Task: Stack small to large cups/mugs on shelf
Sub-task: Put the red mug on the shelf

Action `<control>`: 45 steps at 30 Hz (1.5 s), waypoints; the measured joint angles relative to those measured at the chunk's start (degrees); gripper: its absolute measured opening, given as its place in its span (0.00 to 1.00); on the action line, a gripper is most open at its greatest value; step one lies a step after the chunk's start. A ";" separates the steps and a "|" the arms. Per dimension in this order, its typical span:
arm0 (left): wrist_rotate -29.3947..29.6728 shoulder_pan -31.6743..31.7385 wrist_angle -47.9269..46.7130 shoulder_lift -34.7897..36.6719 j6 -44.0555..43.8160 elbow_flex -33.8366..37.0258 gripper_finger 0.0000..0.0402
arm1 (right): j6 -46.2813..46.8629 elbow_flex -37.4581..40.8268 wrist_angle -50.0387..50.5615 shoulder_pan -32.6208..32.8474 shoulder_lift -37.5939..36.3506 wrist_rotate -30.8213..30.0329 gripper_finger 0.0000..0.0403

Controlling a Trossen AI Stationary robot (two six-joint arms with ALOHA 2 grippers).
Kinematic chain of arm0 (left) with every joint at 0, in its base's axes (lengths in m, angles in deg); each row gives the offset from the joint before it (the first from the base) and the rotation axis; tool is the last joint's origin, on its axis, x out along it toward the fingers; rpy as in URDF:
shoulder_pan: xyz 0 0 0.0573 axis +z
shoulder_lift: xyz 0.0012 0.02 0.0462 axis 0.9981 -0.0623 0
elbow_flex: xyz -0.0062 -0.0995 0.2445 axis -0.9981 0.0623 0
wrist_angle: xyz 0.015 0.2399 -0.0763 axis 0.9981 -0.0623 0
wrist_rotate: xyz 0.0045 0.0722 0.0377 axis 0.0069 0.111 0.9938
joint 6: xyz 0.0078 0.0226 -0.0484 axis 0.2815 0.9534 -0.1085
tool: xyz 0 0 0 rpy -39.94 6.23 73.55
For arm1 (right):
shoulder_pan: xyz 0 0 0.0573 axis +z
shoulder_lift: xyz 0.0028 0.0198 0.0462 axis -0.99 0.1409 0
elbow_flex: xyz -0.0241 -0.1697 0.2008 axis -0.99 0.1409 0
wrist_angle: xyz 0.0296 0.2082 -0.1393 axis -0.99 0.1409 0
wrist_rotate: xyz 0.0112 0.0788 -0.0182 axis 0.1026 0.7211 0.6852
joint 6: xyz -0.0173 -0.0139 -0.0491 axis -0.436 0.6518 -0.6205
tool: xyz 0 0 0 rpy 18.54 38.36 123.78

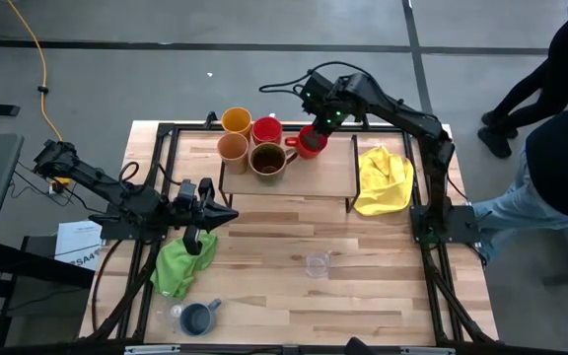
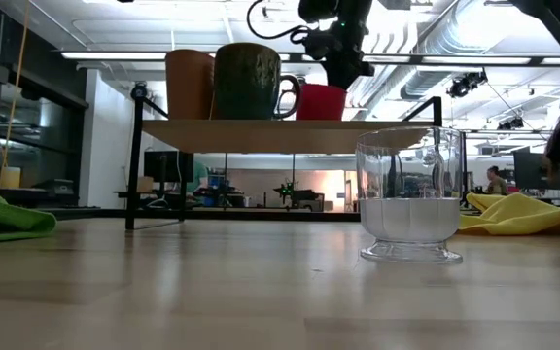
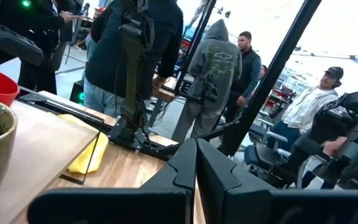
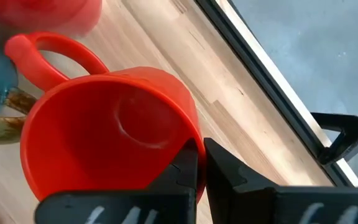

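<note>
A red mug (image 1: 309, 141) sits on the shelf (image 1: 333, 173) at its back edge, handle turned toward the brown mug (image 1: 267, 159) just beside it; with a second red mug (image 1: 266, 128), a yellow-orange cup (image 1: 236, 120) and a tan cup (image 1: 233, 147) it forms a cluster filling the shelf's back-left corner. The right gripper (image 4: 199, 163) is closed on the red mug's rim, one finger inside the wall and one outside, so the step in hand looks like setting this mug into its place in the row. Next, judging from here, the fingers must part and lift straight up without dragging the mug into its neighbours. Off the shelf, a clear glass (image 1: 317, 263) stands mid-table and a blue-grey mug (image 1: 198, 318) near the front edge beside a green cloth (image 1: 180, 266). The left gripper (image 1: 227, 213) hangs closed and empty over the table's left side.
</note>
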 joint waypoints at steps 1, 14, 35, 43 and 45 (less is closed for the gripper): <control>0.00 0.00 0.00 0.00 0.00 0.00 0.00 | 0.26 0.00 0.04 0.00 0.00 -0.01 0.00; 0.00 -0.02 0.00 0.00 -0.01 0.00 0.00 | 0.07 0.04 -0.60 0.00 0.00 0.00 0.03; -0.02 -0.02 -0.02 0.00 0.00 0.00 0.00 | -0.07 0.04 -5.61 0.09 -0.04 -0.01 0.32; -0.02 0.00 -0.15 0.00 0.00 0.00 0.00 | -6.15 -2.98 -9.03 1.46 -0.11 -0.42 0.32; -0.02 -0.02 -0.18 0.00 0.00 0.00 0.00 | -7.72 -4.75 -8.46 2.07 -0.52 -0.76 0.32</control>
